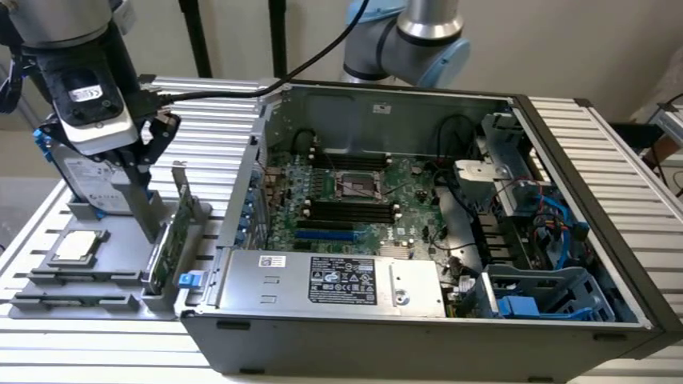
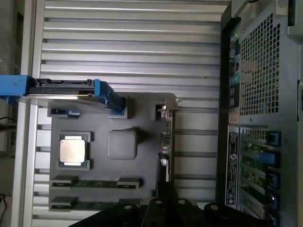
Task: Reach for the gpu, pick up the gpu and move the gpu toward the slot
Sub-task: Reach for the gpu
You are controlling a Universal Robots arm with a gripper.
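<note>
I read the exterior view from the near edge back. The grey holder tray (image 1: 96, 312) sat at about eight o'clock in that view, on the slatted table (image 1: 208, 128). Nearest me in the tray lay the memory sticks (image 1: 73, 302), and just past them the square processor chip (image 1: 78, 246).

The gpu (image 1: 171, 240) stood on its edge in the slot along the tray's three o'clock side. It was just beside the computer case (image 1: 427, 352), with its silver bracket at the far end. At the tray's twelve o'clock end the hard drive (image 1: 80, 180) stood upright on its blue rails.

Over the tray, near ten o'clock in the view, hung the gripper (image 1: 141, 172) with its fingers closed together. In the wrist view they lined up with the card's top edge. I couldn't make out whether they actually pinched it. The card sat seated in the tray.

At three o'clock the case lay open side up, with the power supply (image 1: 331, 280) nearest and the motherboard (image 1: 363, 200) beyond it. The arm's base joint (image 1: 411, 44) rose behind the case at twelve o'clock.
</note>
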